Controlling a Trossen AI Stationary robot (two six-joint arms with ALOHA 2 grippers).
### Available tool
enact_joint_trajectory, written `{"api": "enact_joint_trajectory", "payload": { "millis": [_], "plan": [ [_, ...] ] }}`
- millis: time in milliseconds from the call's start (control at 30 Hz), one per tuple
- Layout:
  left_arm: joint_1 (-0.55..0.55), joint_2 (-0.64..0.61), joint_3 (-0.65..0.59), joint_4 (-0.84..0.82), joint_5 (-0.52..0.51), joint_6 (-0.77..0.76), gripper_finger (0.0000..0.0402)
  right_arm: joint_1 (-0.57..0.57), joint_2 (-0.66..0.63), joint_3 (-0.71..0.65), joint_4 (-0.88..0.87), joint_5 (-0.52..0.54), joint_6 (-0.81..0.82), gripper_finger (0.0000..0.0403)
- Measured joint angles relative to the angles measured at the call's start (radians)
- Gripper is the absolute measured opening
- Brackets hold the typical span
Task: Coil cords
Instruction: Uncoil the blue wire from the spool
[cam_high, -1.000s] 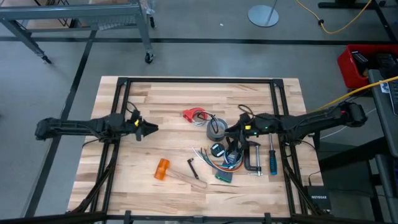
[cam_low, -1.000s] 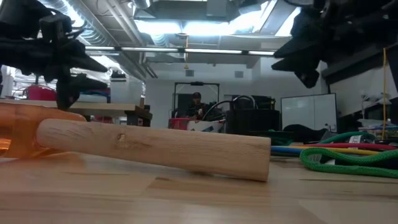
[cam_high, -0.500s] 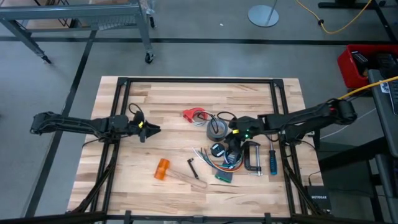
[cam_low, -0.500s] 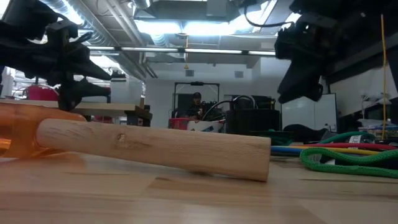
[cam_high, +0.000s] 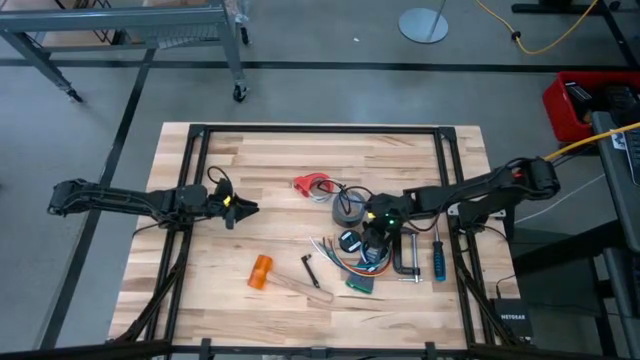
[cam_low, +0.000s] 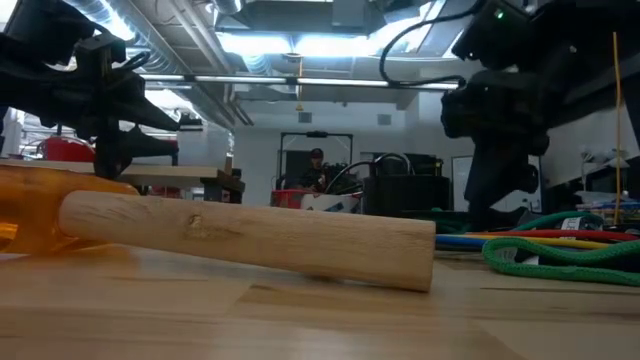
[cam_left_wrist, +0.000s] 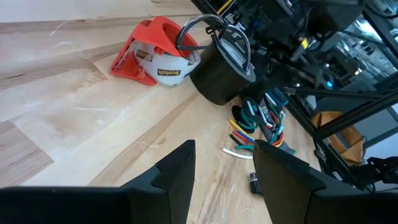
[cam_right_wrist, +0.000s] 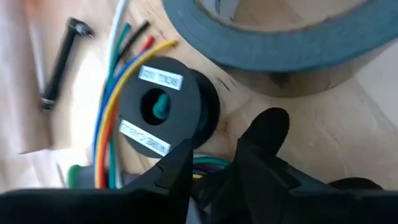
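Observation:
A small black round puck (cam_right_wrist: 165, 112) lies flat on the table among coloured wires (cam_right_wrist: 115, 93), just on the near side of the grey tape roll (cam_right_wrist: 280, 37). A thin dark cord (cam_left_wrist: 208, 28) loops over the roll, next to a red plastic piece (cam_left_wrist: 152, 46). My right gripper (cam_right_wrist: 217, 168) points steeply down, open, close over the puck's edge (cam_high: 349, 241) and the wires. My left gripper (cam_left_wrist: 224, 177) hangs open over bare wood left of centre (cam_high: 247, 208), pointing at the red piece. My right gripper stands with one finger (cam_right_wrist: 180, 162) at the puck's rim and the other (cam_right_wrist: 267, 134) beside the tape roll; I cannot tell whether either touches the puck or the wires.
An orange-headed mallet (cam_high: 262, 272) with a wooden handle (cam_low: 250, 235) lies near the front. A black pin (cam_high: 310, 270), a black clamp (cam_high: 405, 255) and a blue-handled screwdriver (cam_high: 438, 260) lie around the wires. A green cord (cam_low: 560, 255) lies at the right.
My right gripper has moved down, tipping from nearly level to steeply downward over the puck and wires. The things on the table have not moved.

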Motion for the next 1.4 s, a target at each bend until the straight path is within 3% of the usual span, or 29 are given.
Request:
{"api": "enact_joint_trajectory", "payload": {
  "millis": [267,1033,1400],
  "plan": [
    [0.0,0.001,0.0,0.0,0.0,0.013,0.0155,0.0,0.07,0.0,0.113,-0.075,0.021,0.0129],
    [0.0,0.001,0.0,-0.004,0.0,0.014,0.0155,0.0,0.082,0.0,0.132,-0.1,0.023,0.0129],
    [0.0,0.001,0.0,-0.004,0.0,0.014,0.0155,0.0,0.165,-0.001,0.265,-0.13,0.026,0.0129]
  ]
}}
